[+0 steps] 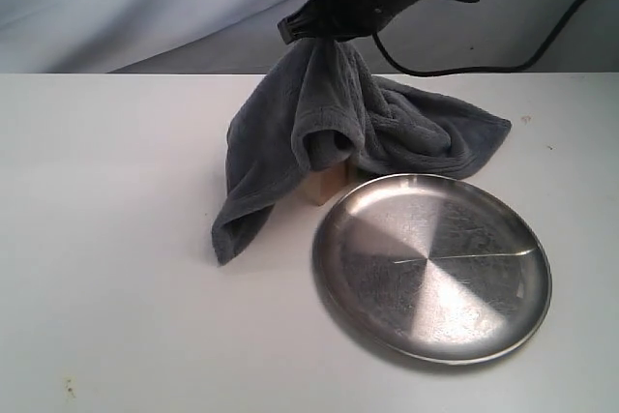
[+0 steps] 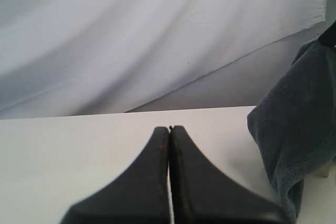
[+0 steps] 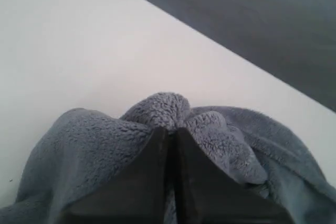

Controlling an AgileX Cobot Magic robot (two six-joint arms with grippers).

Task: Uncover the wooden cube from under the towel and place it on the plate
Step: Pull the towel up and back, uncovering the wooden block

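Note:
My right gripper (image 1: 302,34) (image 3: 171,129) is shut on a pinch of the dark grey-blue towel (image 1: 329,132) (image 3: 94,145) and holds it lifted above the table, so the cloth hangs in a peak. A corner of the pale wooden cube (image 1: 327,184) peeks out under the raised folds, just behind the rim of the silver plate (image 1: 431,266); most of the cube is hidden. My left gripper (image 2: 169,128) is shut with nothing in it, over bare table to the left of the towel (image 2: 299,129), and it does not show in the exterior view.
The white table (image 1: 116,239) runs to a pale backdrop (image 2: 131,35) at the rear. Black cables (image 1: 542,36) trail from the right arm over the back right. One towel end drapes onto the table at the left front (image 1: 232,234).

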